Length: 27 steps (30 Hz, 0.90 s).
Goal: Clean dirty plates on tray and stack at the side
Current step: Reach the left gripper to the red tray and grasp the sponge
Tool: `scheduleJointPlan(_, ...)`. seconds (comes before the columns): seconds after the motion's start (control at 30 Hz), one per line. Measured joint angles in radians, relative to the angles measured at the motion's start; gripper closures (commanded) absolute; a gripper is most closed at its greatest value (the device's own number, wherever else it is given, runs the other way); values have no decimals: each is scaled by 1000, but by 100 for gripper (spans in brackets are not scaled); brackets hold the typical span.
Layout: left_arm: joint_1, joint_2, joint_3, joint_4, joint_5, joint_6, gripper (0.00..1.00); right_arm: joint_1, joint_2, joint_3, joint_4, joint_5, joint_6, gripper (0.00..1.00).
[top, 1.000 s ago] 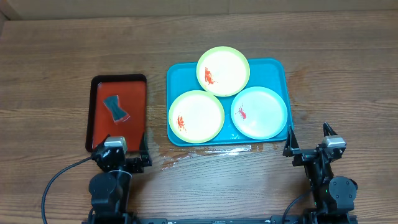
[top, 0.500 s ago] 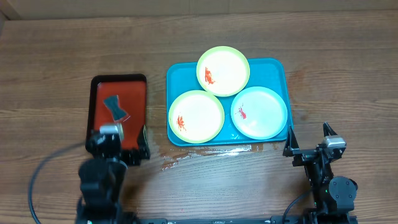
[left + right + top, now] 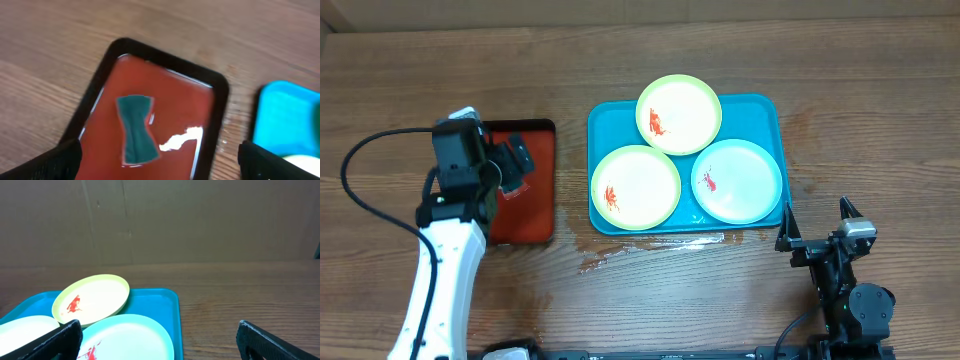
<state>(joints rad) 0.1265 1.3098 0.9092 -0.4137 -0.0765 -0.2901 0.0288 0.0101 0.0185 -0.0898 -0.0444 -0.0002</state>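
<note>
Left wrist view: the left gripper (image 3: 160,162) has its jaws spread wide and empty, hanging above the red tray (image 3: 176,102), where a dark teal pad (image 3: 135,130) lies flat. The right gripper (image 3: 815,233) is likewise wide apart and holds nothing, well above the table (image 3: 880,100) just beside the blue tray (image 3: 765,112). On that tray three plates lie close together: far green plate (image 3: 679,114), near green plate (image 3: 636,186), pale plate (image 3: 737,180). Each bears a red smear.
</note>
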Motion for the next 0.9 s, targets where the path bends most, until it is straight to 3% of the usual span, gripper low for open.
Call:
scheduleJointPlan(0.27,26,212,3,98,-48,-106,0,0,0,0,0,0,0,0)
scheduleJointPlan(0.3,27,237,3,112,-49,-119,4,0,0,0,0,0,0,0)
scheduleJointPlan(0.37,27,299,3,136,-48,-139,23,0,0,0,0,0,0,0)
scheduleJointPlan(0.43,27,343,3,137,-43,-150,29,0,0,0,0,0,0,0)
scheduleJointPlan(0.67,27,401,3,160,-40,-157,22,0,0,0,0,0,0,0)
scheduleJointPlan(0.9,27,466,3,179,-41,-157,28,0,0,0,0,0,0,0)
